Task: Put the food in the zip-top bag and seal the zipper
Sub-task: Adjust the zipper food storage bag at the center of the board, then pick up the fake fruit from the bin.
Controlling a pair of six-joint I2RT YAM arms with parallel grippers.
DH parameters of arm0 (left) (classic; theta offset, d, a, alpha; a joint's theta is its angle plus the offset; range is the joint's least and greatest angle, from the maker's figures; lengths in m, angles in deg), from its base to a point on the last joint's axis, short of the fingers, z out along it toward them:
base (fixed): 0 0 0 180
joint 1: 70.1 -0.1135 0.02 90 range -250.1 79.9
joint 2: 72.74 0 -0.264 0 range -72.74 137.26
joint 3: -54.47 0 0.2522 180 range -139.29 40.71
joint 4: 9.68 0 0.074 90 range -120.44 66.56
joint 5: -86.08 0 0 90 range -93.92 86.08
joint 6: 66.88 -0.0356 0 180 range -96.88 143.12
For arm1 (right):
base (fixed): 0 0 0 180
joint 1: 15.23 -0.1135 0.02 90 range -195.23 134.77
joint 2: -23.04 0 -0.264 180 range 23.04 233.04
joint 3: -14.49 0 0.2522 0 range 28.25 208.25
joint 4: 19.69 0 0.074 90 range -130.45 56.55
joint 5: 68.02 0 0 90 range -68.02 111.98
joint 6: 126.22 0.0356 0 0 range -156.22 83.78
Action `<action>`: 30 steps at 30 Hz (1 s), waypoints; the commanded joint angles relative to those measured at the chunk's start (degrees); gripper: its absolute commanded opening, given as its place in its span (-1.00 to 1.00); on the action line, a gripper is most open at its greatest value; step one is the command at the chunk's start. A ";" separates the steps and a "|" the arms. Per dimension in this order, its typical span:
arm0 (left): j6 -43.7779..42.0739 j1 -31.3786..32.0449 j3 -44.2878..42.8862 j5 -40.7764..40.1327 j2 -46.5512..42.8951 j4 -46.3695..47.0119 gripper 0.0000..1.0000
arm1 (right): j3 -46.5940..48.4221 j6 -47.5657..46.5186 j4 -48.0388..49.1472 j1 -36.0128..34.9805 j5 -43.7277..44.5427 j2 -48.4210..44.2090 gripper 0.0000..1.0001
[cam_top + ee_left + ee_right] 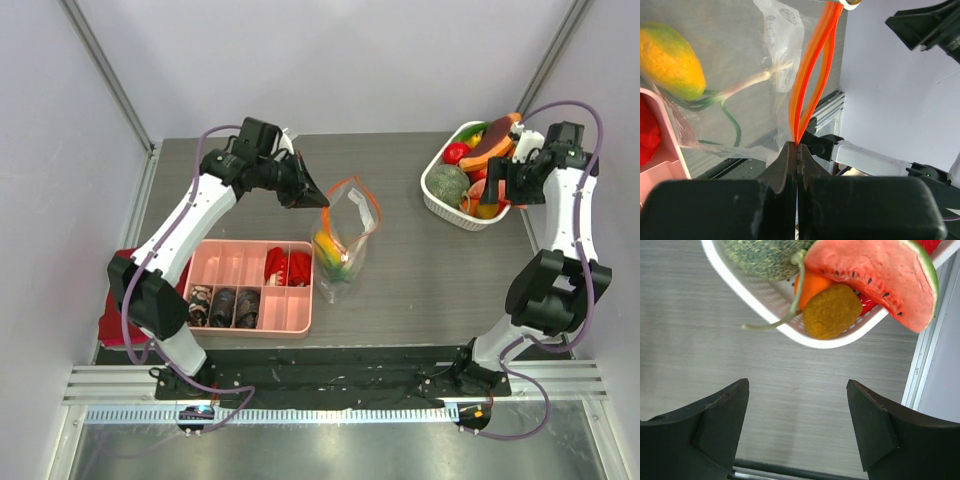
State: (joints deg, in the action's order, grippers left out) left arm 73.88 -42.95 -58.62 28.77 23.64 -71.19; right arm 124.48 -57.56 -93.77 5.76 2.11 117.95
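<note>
The clear zip-top bag (pixel 346 238) lies mid-table with a yellow-green fruit (pixel 328 249) and a green-stemmed vegetable (pixel 747 81) inside. Its orange-red zipper (pixel 812 65) gapes apart in two strands. My left gripper (pixel 798 146) is shut on the zipper's end at the bag's corner (pixel 318 196). More food fills the white basket (pixel 436 198) at the back right: a watermelon slice (pixel 875 275), a brown fruit (pixel 832 311), an orange (pixel 810 285) and a green melon (pixel 765 257). My right gripper (pixel 797 390) hangs open and empty just off the basket's right edge (pixel 494 190).
A pink compartment tray (pixel 228 262) sits left of the bag, holding red crinkled pieces (pixel 287 266) and dark round lumps (pixel 224 306). The table's right edge and metal rail (pixel 920 370) run close beside my right gripper.
</note>
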 commanded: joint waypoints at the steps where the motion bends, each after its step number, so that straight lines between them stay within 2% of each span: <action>1: 1.09 -0.09 -0.78 1.59 -2.07 3.54 -0.99 | -6.12 10.59 11.60 -0.60 6.60 -1.13 0.66; 6: 1.62 -0.09 0.10 1.15 -2.69 4.41 -1.00 | -10.70 17.21 20.14 -0.78 11.17 -0.88 0.61; 14: 2.76 -0.09 1.60 1.06 -3.04 5.65 -1.00 | -11.76 22.91 24.18 -0.87 11.88 3.34 0.58; 24: 2.41 -0.17 2.47 0.36 -3.13 5.30 -1.00 | -11.32 24.51 25.86 -2.36 11.97 7.04 0.46; 30: 2.50 -0.44 2.21 0.36 -2.78 5.12 -1.00 | -12.73 24.68 26.47 -3.59 13.55 8.09 0.46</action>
State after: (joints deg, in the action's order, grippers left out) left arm 75.89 -42.99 -56.10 28.70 23.40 -68.00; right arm 112.61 -33.87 -69.86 3.01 13.89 125.62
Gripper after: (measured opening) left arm 0.011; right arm 0.727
